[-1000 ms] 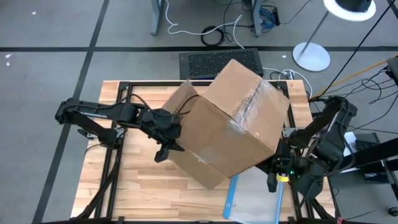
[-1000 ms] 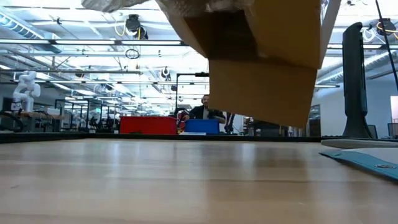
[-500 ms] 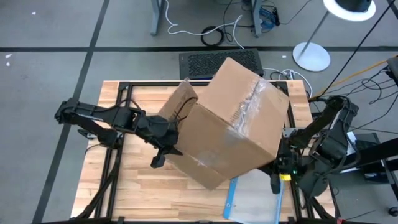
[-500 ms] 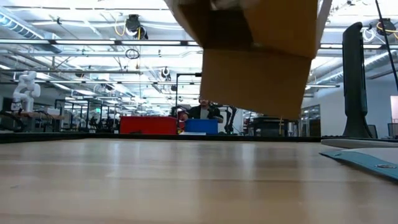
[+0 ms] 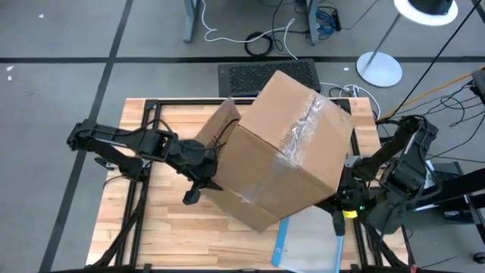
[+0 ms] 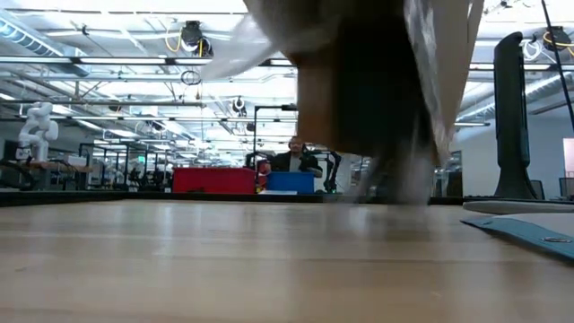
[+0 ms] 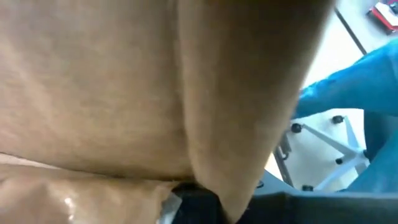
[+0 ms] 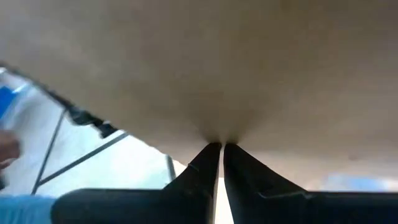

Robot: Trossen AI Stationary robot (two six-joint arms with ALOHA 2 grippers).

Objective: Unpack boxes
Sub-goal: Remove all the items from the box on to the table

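The brown cardboard box [image 5: 280,152] hangs tilted above the table's middle, one corner up and clear tape across its top. It fills both wrist views [image 7: 124,81] [image 8: 217,56]. My left gripper [image 5: 198,184] is at its lower left edge and my right gripper [image 5: 339,206] at its lower right edge, both shut on cardboard. In the low view the box [image 6: 448,54] is at the top. A blurred dark and pale mass [image 6: 377,117] streaks from its underside down toward the table. My left gripper holds the box at its lower left edge [image 5: 212,182], slanting down from the table's left. One dark finger [image 7: 199,200] shows under a cardboard panel [image 7: 236,124]; the box hides the other. The box is lifted clear and tilted. My right gripper pinches a cardboard edge on the box's lower right side [image 8: 217,138] between its two fingertips [image 8: 208,155], only at their free ends. The cardboard is creased where they meet it. It comes from the table's right. The box is clear of the table.
A clear plastic pouch with a blue edge [image 5: 307,235] lies flat on the table's near right part, below the box, and shows in the low view [image 6: 529,235]. A black grille-topped unit [image 5: 265,76] sits beyond the far edge. Bare wood lies near left [image 5: 174,235].
My left gripper has shifted slightly toward the table's left and near edge, keeping hold. The box stays aloft, its hanging lower panel rising a little. In the newest low view a blurred dark and pale mass drops from the box's underside toward the table.
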